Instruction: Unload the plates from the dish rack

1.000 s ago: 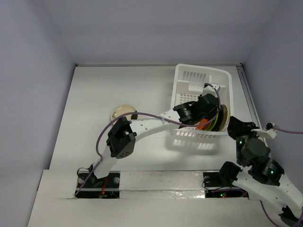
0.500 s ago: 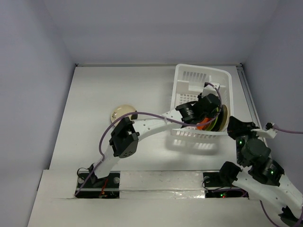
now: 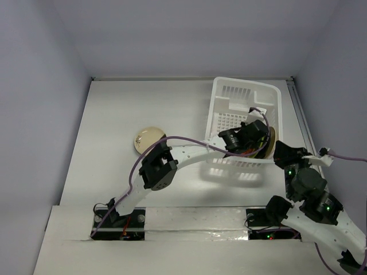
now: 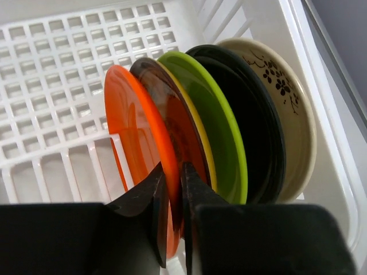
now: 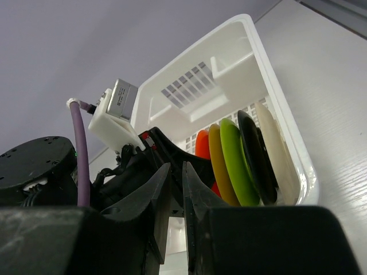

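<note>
A bright orange round plastic plate (image 4: pixel 169 114), stood on edge in the white slotted plastic dish rack (image 4: pixel 51 63) at the white table's (image 3: pixel 143 103) two o'clock, is clamped at its rim, apparently firmly, by the left gripper (image 4: pixel 172 172). The right gripper (image 5: pixel 176 172) is seen closed and empty at the rack's five o'clock.
</note>
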You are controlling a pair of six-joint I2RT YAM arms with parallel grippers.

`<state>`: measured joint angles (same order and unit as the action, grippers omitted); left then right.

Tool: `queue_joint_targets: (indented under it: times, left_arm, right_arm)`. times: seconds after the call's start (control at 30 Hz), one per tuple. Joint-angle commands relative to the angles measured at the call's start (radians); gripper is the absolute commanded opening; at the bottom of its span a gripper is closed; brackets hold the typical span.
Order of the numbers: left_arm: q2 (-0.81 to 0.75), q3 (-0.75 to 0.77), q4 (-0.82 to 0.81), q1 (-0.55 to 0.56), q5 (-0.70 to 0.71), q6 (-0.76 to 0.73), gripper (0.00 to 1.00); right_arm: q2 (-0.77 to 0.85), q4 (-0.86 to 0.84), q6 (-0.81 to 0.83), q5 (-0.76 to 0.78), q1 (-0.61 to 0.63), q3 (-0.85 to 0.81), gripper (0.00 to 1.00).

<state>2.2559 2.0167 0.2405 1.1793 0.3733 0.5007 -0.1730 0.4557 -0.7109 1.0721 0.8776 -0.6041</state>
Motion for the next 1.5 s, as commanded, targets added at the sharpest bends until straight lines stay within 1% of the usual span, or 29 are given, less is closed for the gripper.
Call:
queue_joint_targets:
  times: [0.0,0.13,0.37,0.57,0.6,0.7,0.8,0.93,1.0,1.07,1.13,1.2,1.23,1.27,1.3,1.4,1.43,1.47]
  left_arm:
    - [-0.045,0.013,-0.043,0.008,0.013,-0.005,0.0]
    - [-0.1,-0.032,-0.072,0.008,0.032,0.015,0.0]
    - [-0.206,-0.139,-0.17,0.008,0.041,0.048,0.0]
    - [-0.272,-0.194,-0.234,0.008,0.093,0.058,0.0]
    - [-0.282,-0.231,-0.268,0.008,0.104,0.058,0.0]
    - [-0.334,-0.297,-0.349,0.008,0.119,0.05,0.0]
    - [-0.377,-0.326,-0.375,0.008,0.15,0.024,0.0]
    - [-0.479,-0.378,-0.392,0.008,0.194,-0.031,0.0]
    - [-0.524,-0.4,-0.353,0.008,0.228,-0.079,0.0]
    - [-0.588,-0.429,-0.272,0.008,0.304,-0.099,0.0]
    - [-0.665,-0.492,-0.244,0.008,0.375,-0.134,0.0]
    - [-0.712,-0.524,-0.14,-0.003,0.429,-0.142,0.0]
    - [-0.757,-0.554,-0.101,-0.013,0.482,-0.137,0.0]
    - [-0.78,-0.573,-0.028,-0.024,0.496,-0.131,0.0]
    - [-0.801,-0.596,0.009,-0.038,0.501,-0.122,0.0]
    - [-0.889,-0.728,0.101,-0.113,0.477,-0.068,0.0]
    - [-0.926,-0.798,0.121,-0.139,0.452,-0.048,0.0]
    - [-0.941,-0.829,0.158,-0.185,0.44,-0.015,0.0]
  right_arm:
    - [-0.011,-0.052,0.011,0.003,0.003,0.0,0.19]
    - [-0.017,-0.055,0.014,-0.001,0.003,0.0,0.19]
    - [-0.04,-0.055,0.016,-0.006,0.003,-0.003,0.18]
    - [-0.046,-0.055,0.018,-0.004,0.003,-0.003,0.18]
    - [-0.045,-0.055,0.016,-0.004,0.003,-0.003,0.18]
    - [-0.048,-0.055,0.018,-0.006,0.003,-0.003,0.18]
    - [-0.051,-0.054,0.018,-0.004,0.003,-0.003,0.17]
    - [-0.051,-0.055,0.019,-0.006,0.003,-0.005,0.17]
    - [-0.049,-0.057,0.022,-0.009,0.003,-0.003,0.17]
    - [-0.049,-0.063,0.024,-0.014,0.003,-0.003,0.17]
    - [-0.051,-0.064,0.025,-0.018,0.003,-0.005,0.17]
    - [-0.051,-0.065,0.027,-0.017,0.003,-0.005,0.17]
    - [-0.051,-0.065,0.027,-0.018,0.003,-0.003,0.17]
    - [-0.048,-0.065,0.027,-0.021,0.003,-0.003,0.17]
    - [-0.048,-0.065,0.027,-0.021,0.003,-0.003,0.17]
    - [-0.045,-0.066,0.027,-0.027,0.003,-0.003,0.17]
    - [-0.043,-0.069,0.027,-0.032,0.003,-0.002,0.17]
    - [-0.042,-0.072,0.028,-0.035,0.003,0.0,0.17]
